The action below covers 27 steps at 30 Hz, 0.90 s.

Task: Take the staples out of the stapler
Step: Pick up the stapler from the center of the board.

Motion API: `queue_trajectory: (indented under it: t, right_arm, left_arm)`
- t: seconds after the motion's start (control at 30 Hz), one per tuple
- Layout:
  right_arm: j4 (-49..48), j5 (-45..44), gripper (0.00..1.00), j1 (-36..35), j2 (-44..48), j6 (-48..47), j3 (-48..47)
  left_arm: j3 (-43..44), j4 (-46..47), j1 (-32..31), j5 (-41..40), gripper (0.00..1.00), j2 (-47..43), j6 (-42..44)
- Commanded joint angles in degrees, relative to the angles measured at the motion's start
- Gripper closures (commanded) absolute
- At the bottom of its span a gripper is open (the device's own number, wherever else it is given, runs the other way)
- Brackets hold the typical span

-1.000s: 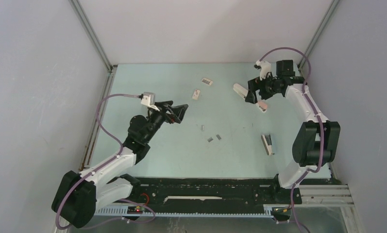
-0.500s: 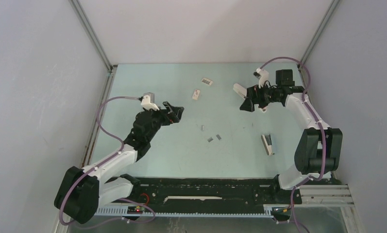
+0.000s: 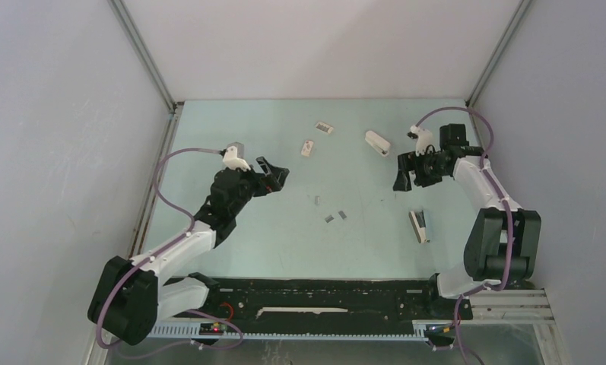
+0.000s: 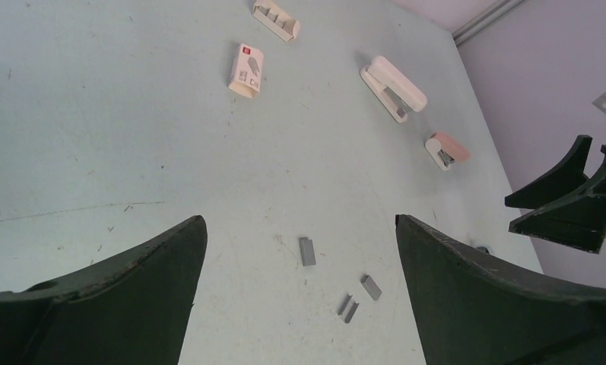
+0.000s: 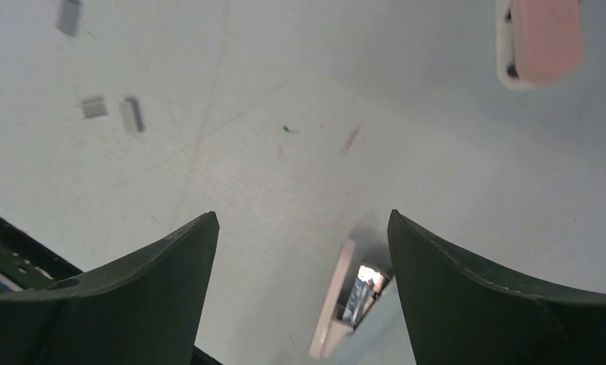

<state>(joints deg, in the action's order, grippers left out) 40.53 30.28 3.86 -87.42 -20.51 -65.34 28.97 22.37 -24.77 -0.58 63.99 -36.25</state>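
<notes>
Several staples (image 4: 307,251) lie loose on the table (image 3: 284,251) between your two arms: one strip sits apart, the others close together. Your left gripper (image 3: 275,173) hangs left of them with its jaws spread, grasping nothing. Your right gripper (image 5: 299,220) is spread too and empty. The open stapler (image 5: 351,304) lies on the table below it, with the pink stapler (image 5: 540,38) farther off.

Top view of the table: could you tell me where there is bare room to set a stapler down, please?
The near strip of the table, between the staples and the arm bases, is bare, as is the far left corner, left of the small white box. The right side is crowded: white stapler, right gripper and near stapler.
</notes>
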Motion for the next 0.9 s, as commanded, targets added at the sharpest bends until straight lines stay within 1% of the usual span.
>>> queue_trajectory:
  t: [0.0,0.1,0.33,0.5,0.87]
  right_arm:
    - [2.37,-9.62,0.11,1.56,4.02,-3.7,2.72]
    - [3.63,-10.57,0.13,3.86,4.29,-4.48,4.61]
    - [4.2,-10.59,0.26,8.95,3.66,-2.83,6.52]
    - [4.23,-10.62,0.33,10.47,1.56,-2.98,7.37]
    - [5.01,-6.73,0.51,12.82,-4.72,-1.73,7.41]
  left_arm:
    - [3.72,0.28,0.51,2.66,0.0,-0.04,-0.42]
    - [3.78,1.02,0.48,3.68,0.0,0.53,-0.22]
    - [3.59,4.79,0.51,7.31,0.0,2.26,-0.58]
    - [3.72,5.63,0.51,8.19,0.0,2.5,-0.45]
    - [3.71,6.56,0.47,9.25,0.0,2.6,-0.58]
